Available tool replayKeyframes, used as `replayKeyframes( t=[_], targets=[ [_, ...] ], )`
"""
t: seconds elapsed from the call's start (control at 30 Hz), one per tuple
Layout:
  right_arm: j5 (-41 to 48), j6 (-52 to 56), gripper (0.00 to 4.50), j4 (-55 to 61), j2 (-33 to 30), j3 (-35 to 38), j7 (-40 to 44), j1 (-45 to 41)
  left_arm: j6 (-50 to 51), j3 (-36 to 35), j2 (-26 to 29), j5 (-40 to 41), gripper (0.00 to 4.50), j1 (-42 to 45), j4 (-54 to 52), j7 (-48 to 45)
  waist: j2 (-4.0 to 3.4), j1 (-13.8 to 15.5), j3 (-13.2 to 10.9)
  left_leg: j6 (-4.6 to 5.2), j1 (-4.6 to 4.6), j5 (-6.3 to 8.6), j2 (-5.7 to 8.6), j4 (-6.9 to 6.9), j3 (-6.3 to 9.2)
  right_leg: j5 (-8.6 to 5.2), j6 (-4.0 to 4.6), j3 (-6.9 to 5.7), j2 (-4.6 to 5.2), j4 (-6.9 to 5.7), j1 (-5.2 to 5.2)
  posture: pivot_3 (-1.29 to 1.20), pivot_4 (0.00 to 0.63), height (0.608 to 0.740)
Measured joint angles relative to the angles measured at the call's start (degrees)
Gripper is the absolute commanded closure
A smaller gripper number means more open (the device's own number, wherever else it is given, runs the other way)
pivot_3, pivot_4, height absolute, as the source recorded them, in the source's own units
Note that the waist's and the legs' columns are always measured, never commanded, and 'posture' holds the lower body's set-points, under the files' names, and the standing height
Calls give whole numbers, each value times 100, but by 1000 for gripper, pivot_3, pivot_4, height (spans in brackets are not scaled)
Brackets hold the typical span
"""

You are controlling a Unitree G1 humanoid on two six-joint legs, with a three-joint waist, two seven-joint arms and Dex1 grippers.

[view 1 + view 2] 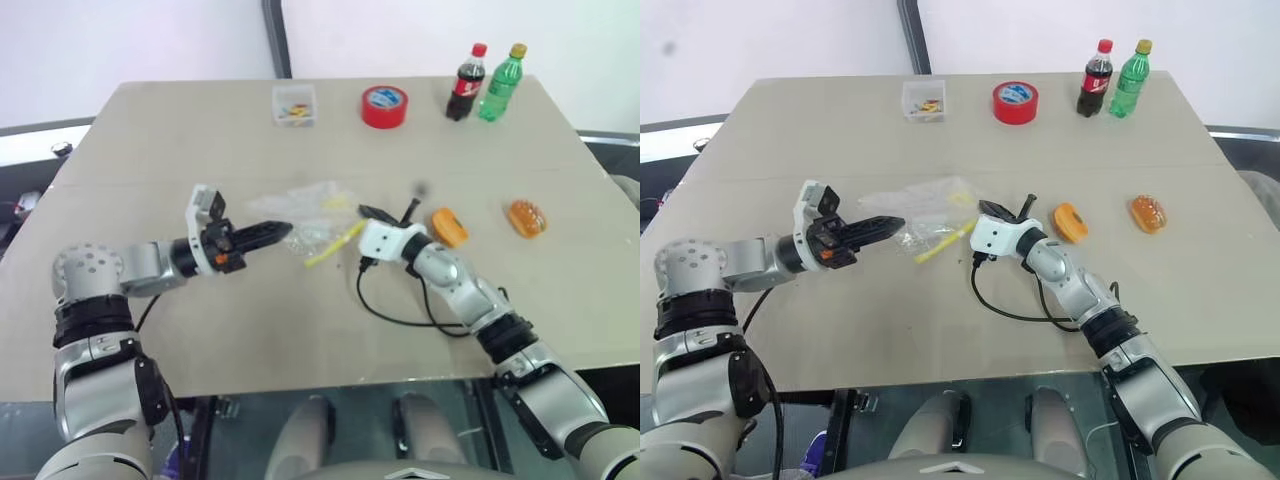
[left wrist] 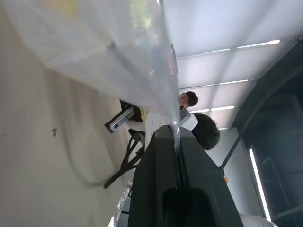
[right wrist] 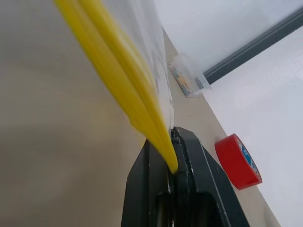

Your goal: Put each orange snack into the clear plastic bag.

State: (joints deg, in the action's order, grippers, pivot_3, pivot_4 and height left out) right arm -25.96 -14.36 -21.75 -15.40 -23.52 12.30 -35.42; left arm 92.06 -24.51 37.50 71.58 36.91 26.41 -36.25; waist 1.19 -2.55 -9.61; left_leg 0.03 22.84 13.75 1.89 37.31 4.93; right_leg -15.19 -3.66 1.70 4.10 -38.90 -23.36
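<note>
**Both grippers pinching the bag mid-table**

On the beige table (image 1: 300,330), against a white wall, the left gripper (image 1: 285,231) lies level, pressed onto the clear plastic bag (image 1: 310,215). The right gripper (image 1: 368,213) pinches its yellow strip (image 3: 128,90). Two orange snacks (image 1: 449,227) (image 1: 526,217) lie rightward; bag contents unclear.

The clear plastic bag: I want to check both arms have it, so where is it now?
In the left eye view, the clear plastic bag lies mid-table, pinched between the left claw and right claw, left of the nearer orange snack.
</note>
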Motion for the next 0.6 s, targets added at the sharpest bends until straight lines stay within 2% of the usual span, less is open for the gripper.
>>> replayKeyframes(
  t=[0.03, 0.07, 0.13, 0.2, 0.27, 0.3, 0.37, 0.5, 0.6],
  targets=[
    [69, 127, 4500, 9, -160, 235, 68, -333, -675, 45, -136, -297, 3991, -421, -995, 31, 1, -4, -1, 0, 3, 0, -3, -2, -14, 2, 3, 16, 1, -1, -10, 0, 150, 740],
    [71, 156, 4500, 9, -194, 281, 72, -369, -730, 45, -135, -323, 3760, -441, -1050, 27, 1, 0, -1, 0, 3, 0, -4, -4, -15, 3, 4, 16, 1, -1, -10, 0, 150, 740],
    [99, 377, 4500, 7, -375, 486, 109, -553, -1533, 234, -60, -811, 3071, -846, -1969, -136, 0, 8, -1, -1, 5, 0, -7, -9, -18, 4, 5, 19, 2, 4, -12, 0, 150, 740],
    [32, 570, 4500, -7, -578, 630, 116, -700, -2606, 688, -7, -1549, 2127, -1257, -2882, -368, -1, 23, -1, -1, 4, 0, -6, -22, -32, 4, 6, 33, 4, 8, -15, 0, 150, 740],
    [-2, 885, 4500, -14, -624, 696, 186, -867, -3961, 1205, 43, -2511, 2127, -1624, -3558, -628, -1, 29, -1, -1, 4, 0, -7, -25, -36, 4, 7, 36, 3, 12, -17, 0, 150, 740],
    [-2, 1160, 4500, -22, -605, 698, 315, -974, -5051, 1589, 67, -3293, 2127, -1812, -3873, -747, -1, 25, -1, -1, 3, 0, -9, -27, -42, 6, 10, 39, 0, 12, -19, 0, 150, 740],
    [-5, 1496, 4500, -45, -615, 698, 520, -1098, -6315, 1971, 71, -4184, 2127, -1997, -4125, -850, -1, 25, -2, 0, 2, 0, -11, -32, -50, 8, 13, 46, -1, 16, -22, 0, 150, 740],
    [-63, 1984, 4500, -107, -602, 640, 825, -1253, -8077, 2469, 11, -5652, 2127, -2038, -4281, -594, -2, 32, -2, 5, 3, 3, -10, -34, -52, 8, 12, 46, -1, 20, -22, 0, 150, 740],
    [-83, 2251, 4500, -103, -513, 601, 954, -1352, -9023, 2830, -32, -6648, 2127, -2030, -4321, -321, -2, 21, -2, 24, 3, 14, -11, -35, -54, 8, 12, 48, -3, 20, -23, 0, 150, 740]
  ],
)
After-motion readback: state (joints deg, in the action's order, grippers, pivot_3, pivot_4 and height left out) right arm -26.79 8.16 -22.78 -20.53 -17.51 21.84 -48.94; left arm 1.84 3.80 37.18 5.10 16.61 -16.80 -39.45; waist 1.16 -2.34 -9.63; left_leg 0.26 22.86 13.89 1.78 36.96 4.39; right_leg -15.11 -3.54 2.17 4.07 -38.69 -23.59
